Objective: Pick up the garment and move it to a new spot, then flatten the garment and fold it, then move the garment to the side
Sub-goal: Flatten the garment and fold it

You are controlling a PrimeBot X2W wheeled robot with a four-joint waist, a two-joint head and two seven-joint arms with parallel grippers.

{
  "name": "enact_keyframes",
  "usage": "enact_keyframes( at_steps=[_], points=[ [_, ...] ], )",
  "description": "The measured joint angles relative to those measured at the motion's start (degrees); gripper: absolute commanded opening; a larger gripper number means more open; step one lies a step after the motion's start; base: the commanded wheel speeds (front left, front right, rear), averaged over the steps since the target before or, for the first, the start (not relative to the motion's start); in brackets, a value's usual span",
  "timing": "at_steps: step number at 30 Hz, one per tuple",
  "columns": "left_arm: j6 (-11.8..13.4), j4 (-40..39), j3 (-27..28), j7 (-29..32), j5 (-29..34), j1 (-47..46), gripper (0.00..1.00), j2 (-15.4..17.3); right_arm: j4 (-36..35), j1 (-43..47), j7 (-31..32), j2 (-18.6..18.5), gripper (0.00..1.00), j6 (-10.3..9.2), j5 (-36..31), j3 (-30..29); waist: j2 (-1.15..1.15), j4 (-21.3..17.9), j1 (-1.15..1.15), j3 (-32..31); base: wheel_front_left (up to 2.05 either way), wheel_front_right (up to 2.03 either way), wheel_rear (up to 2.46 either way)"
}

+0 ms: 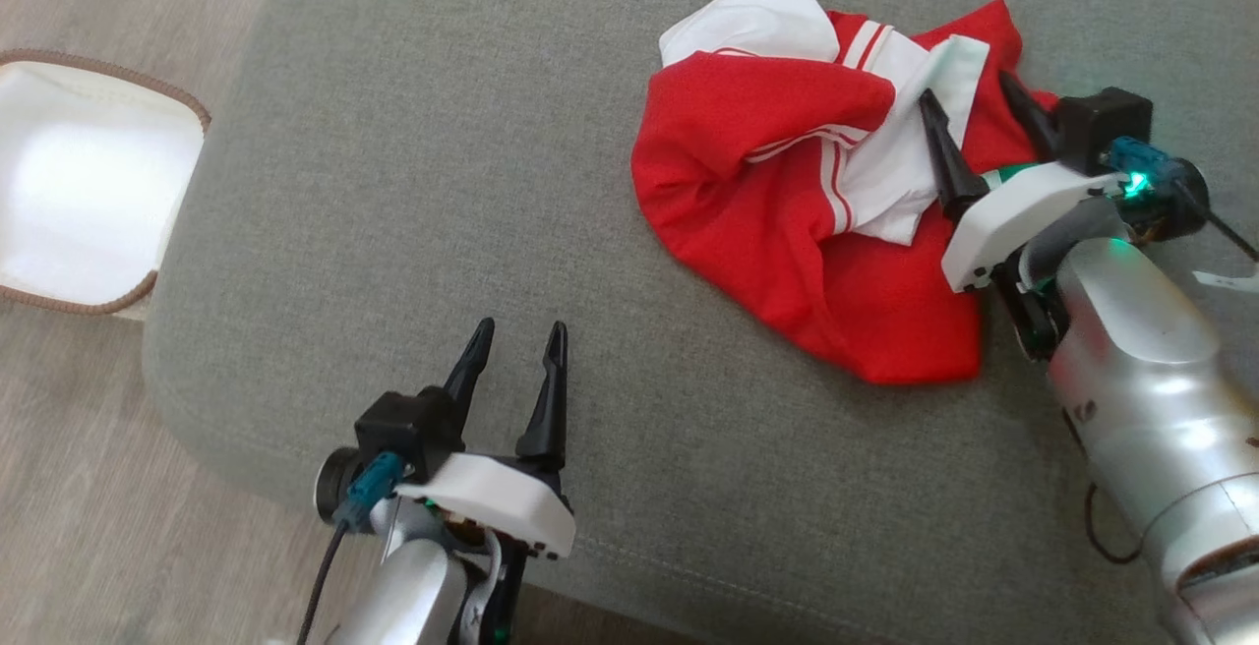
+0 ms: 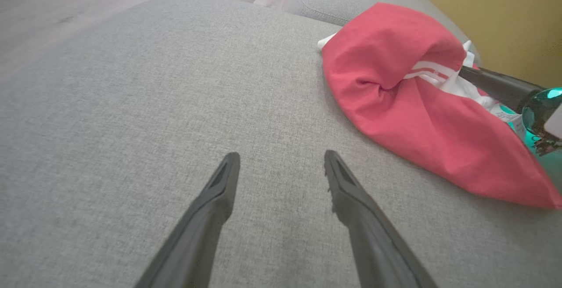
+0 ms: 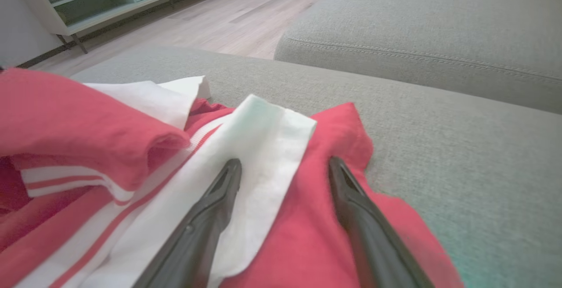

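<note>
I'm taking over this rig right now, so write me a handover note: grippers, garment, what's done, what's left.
Left gripper: open, above bare grey cushion, apart from the garment.
Right gripper: open, fingers astride a white-and-red fold of the garment, not closed.
Garment: crumpled, on the cushion's right side.
Done: nothing evident.
Left: grasp, move, flatten, fold, set aside.

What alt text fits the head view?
Crumpled red-and-white shorts lie on a grey cushion, the open right pincer over them. The open left pincer hovers over bare cushion; a white-lined basket sits at left.
</note>
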Motion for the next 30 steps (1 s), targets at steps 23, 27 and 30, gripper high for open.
enact_keyframes(
  at_steps=[23,27,30],
  points=[
    [0.4,-0.3,-2.0,0.0,-1.1,-0.9,1.00,0.0,1.9,-5.0,0.0,-1.4,1.00,0.01,3.3,6.0,0.00,1.7,0.00,0.7,0.00,0.00,0.00],
    [0.5,-0.5,-2.0,0.0,-1.4,-0.9,1.00,0.0,2.4,-6.0,0.0,-1.3,0.40,0.01,4.3,8.1,0.00,1.9,0.00,1.0,0.00,0.00,0.00],
    [0.8,-0.5,-2.0,0.0,-1.4,-0.9,1.00,0.0,4.1,-6.2,0.1,-1.3,0.00,0.00,5.1,8.7,0.00,1.8,0.00,0.9,0.00,0.00,0.00]
  ],
)
